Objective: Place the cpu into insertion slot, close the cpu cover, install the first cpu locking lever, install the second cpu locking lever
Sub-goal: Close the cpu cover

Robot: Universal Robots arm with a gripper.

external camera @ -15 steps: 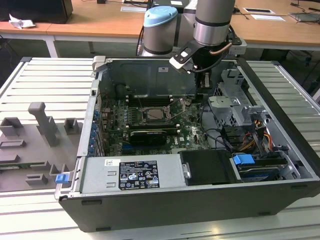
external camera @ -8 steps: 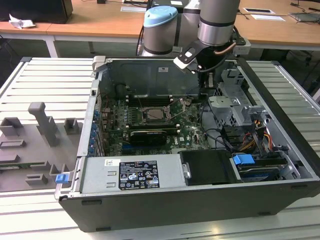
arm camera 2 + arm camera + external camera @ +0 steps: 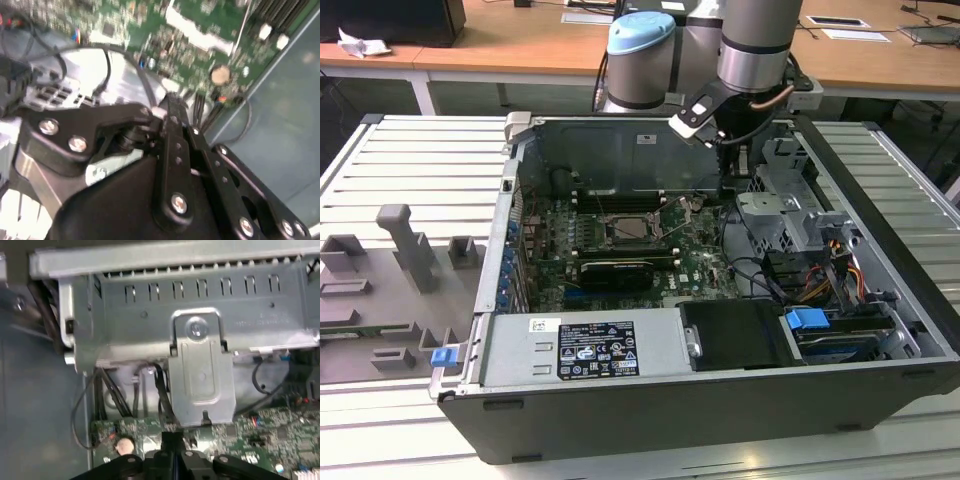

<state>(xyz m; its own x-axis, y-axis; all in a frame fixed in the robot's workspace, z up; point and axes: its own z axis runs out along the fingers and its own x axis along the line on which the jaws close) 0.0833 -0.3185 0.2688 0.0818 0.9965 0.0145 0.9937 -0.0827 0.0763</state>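
— What's nearest us?
— The open computer case (image 3: 650, 440) on the ribbed table (image 3: 410, 160). Along its near edge lies the power supply (image 3: 520, 360). It carries a black-and-white label (image 3: 595, 350) crowded with small marks, and a little white sticker (image 3: 542, 324) beside that. I can't make out the print on either.
— And the board?
— The green motherboard (image 3: 695, 255) lies behind that, with a long black expansion card (image 3: 617, 272) across it. The insertion slot (image 3: 635, 228) sits mid-board, a silvery frame around a dark middle. Whether the cpu lies in there, I can't tell.
— The gripper?
— The arm (image 3: 752, 45) comes down at the far corner, on the exterior view's right of the slot, next to the grey drive cage (image 3: 775, 205). In the first wrist view the gripper (image 3: 172, 439) has its fingers drawn together with nothing to be seen between them. It hovers above the board's edge, near a round coin battery (image 3: 124, 445).
— Further back?
— A white tag (image 3: 645, 139) on the case's far wall, then wooden desks (image 3: 520, 45) with papers.
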